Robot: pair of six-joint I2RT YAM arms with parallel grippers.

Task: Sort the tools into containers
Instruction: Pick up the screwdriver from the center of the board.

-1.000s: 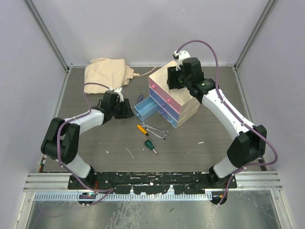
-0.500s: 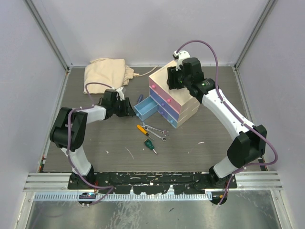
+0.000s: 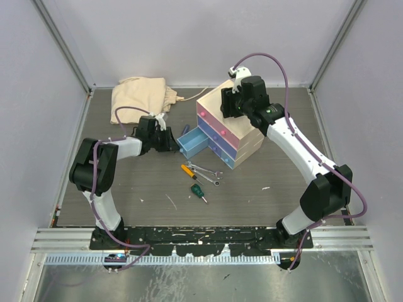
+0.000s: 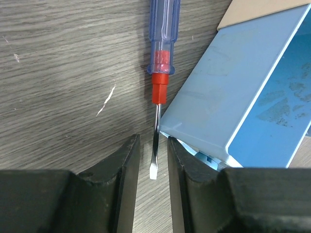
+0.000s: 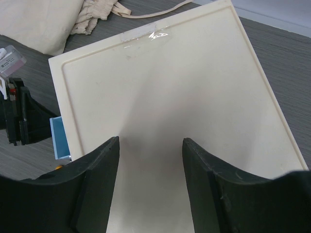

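Note:
A blue-handled screwdriver [image 4: 160,39] with a red collar lies on the table beside the pulled-out light-blue drawer [image 4: 238,97]. My left gripper [image 4: 153,160] straddles its blade tip, open, with a thin gap on each side. In the top view this gripper [image 3: 171,143] sits just left of the drawer [image 3: 192,143] of the cream chest [image 3: 245,135]. My right gripper [image 5: 150,145] stands open over the chest's flat cream top [image 5: 160,87], holding nothing. An orange screwdriver [image 3: 187,170], a green one [image 3: 199,191] and two spanners [image 3: 209,173] lie in front.
A beige cloth [image 3: 140,95] is bunched at the back left. Pink and blue drawers [image 3: 220,135] are pushed in. Grey walls close in the table on three sides. The arm bases stand at the near edge.
My left arm has reached right toward the drawer, and its jaws have narrowed around the screwdriver blade. The right arm has not moved.

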